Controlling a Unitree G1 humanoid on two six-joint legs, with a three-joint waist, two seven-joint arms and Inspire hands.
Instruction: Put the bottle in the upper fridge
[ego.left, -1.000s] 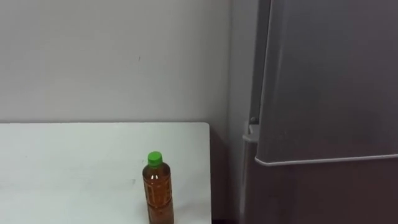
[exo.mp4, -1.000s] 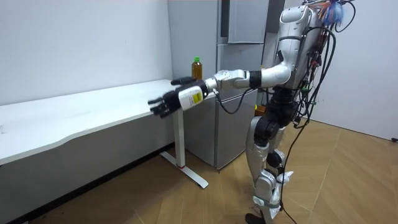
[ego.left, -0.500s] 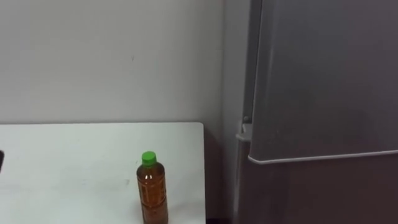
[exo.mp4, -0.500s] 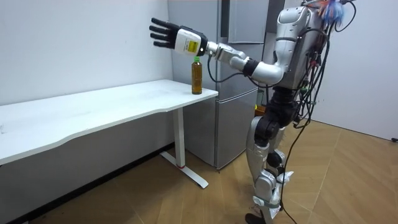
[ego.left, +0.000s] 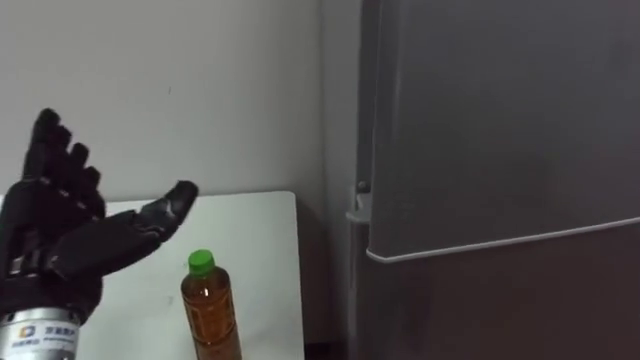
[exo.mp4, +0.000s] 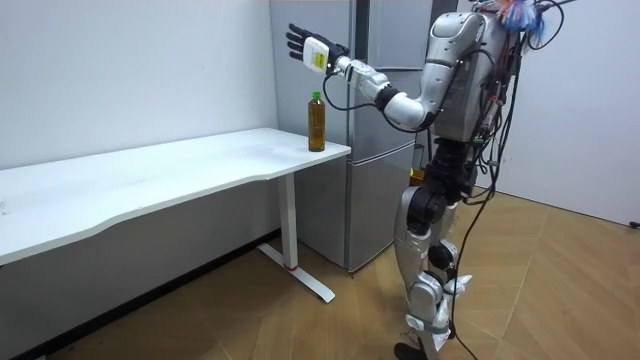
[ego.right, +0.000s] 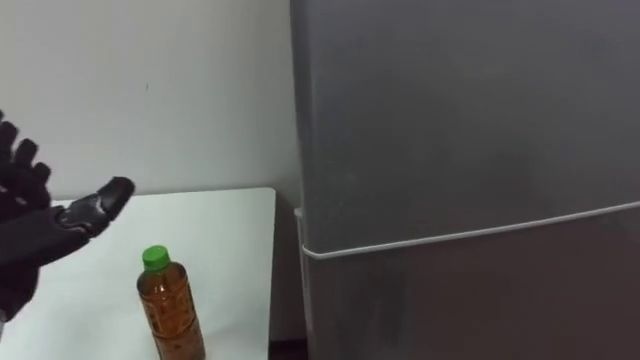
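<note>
Reach step: bottle (ego.left: 209, 320) not yet grasped, fridge (ego.left: 480, 150) shut.
Left hand (ego.left: 70, 245), fingers spread and empty, hovers above it over the worktop (ego.left: 262, 215); next, probably reach for the fridge door.

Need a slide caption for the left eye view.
Open left hand raised above the upright green-capped bottle on the white table, closed fridge at right.
</note>
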